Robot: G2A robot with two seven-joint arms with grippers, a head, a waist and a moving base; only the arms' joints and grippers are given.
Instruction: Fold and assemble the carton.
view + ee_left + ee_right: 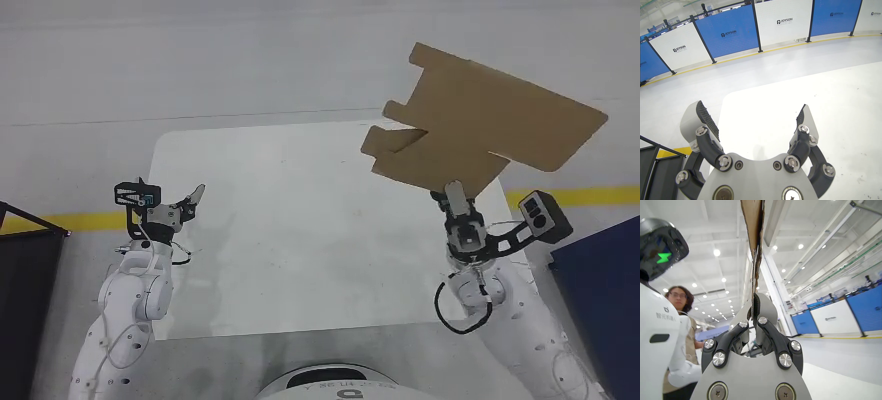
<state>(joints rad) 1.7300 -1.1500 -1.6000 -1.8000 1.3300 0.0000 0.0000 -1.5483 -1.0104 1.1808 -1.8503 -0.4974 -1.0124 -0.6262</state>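
Carton: I see the carton as a flat, unfolded brown sheet held up in the air over the table's far right corner. Its notched flaps point toward the table's middle.
Carton edge: in the right wrist view the carton stands edge-on, rising straight out of the claw, and its layers part slightly higher up.
Right gripper: my right gripper is clamped on the carton's near edge. Up close, the right gripper has both pads pressed against the cardboard from either side.
Left gripper: my left gripper sits at the table's left edge, well apart from the carton. In its own view the left gripper is spread wide, with nothing between the ribbed pads.
Table: the white table lies under both arms, and its rounded far left corner shows just past the left claw.
Floor: a yellow line runs along the grey floor beside the table.
Surroundings: blue and white partition panels stand beyond that line.
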